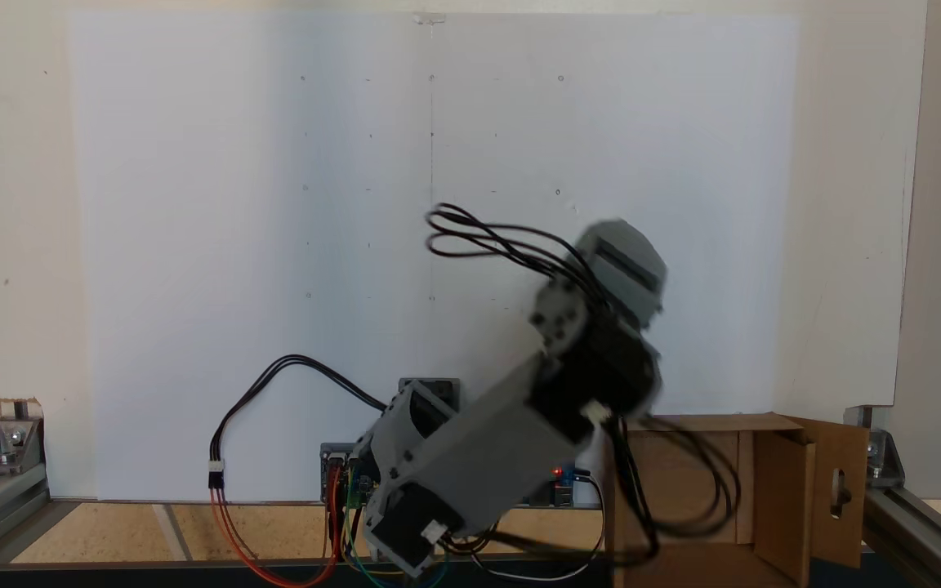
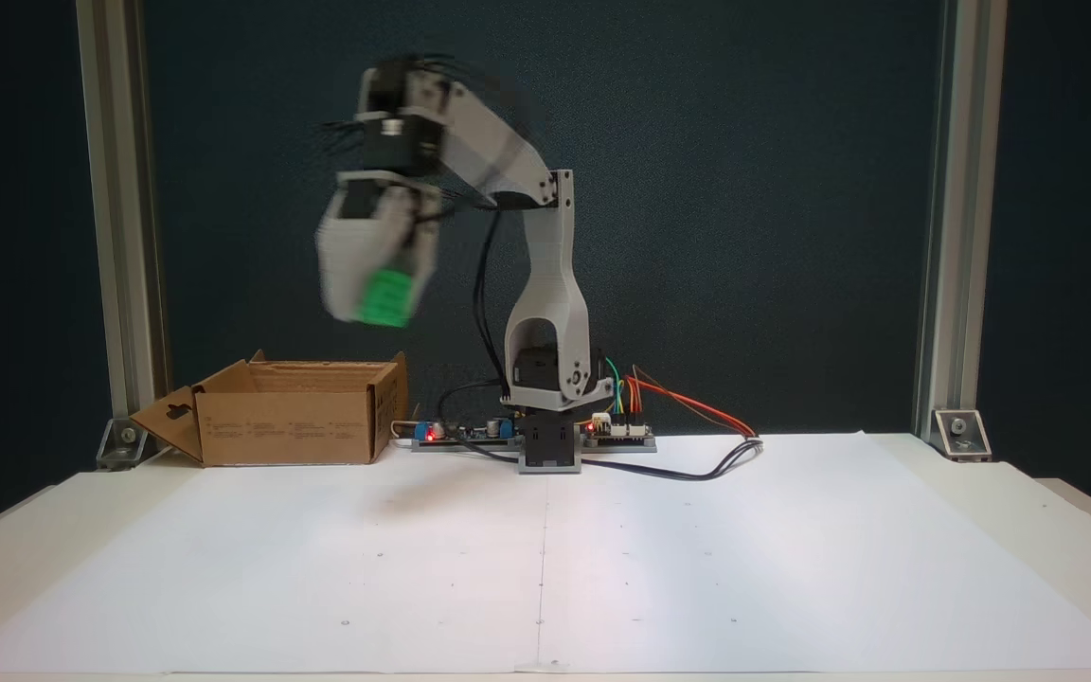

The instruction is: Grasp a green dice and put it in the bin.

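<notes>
Green plastic dice [image 2: 384, 297] sits clamped in the blurred grey end effector [image 2: 377, 305], held high; the open brown cardboard bin [image 2: 290, 424] lies below it, slightly to the fixed view's left

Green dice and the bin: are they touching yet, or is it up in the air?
Apart. In a fixed view the green dice, blurred, sits at the gripper high above the bin, dark backdrop plainly between them.
</notes>
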`<state>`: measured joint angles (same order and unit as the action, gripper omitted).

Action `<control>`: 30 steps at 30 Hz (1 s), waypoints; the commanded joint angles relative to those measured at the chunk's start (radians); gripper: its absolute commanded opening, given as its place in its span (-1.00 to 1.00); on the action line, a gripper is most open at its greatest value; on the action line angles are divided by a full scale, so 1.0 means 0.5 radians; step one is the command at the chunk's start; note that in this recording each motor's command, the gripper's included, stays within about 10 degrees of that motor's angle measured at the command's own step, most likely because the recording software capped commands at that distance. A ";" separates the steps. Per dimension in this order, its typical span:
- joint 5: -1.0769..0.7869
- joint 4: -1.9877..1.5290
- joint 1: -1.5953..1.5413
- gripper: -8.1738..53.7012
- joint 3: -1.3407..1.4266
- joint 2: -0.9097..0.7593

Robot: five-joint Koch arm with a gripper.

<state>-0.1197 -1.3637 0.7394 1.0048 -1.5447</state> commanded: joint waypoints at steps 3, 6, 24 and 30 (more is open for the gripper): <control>-0.107 0.043 0.610 -0.37 -0.190 -0.098; -0.156 0.245 1.045 -0.37 -0.190 -0.092; -0.733 0.930 2.273 -0.37 0.233 0.681; -0.672 1.046 2.329 0.45 0.264 0.690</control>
<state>-0.4157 -0.8544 1.8837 1.1628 -1.1812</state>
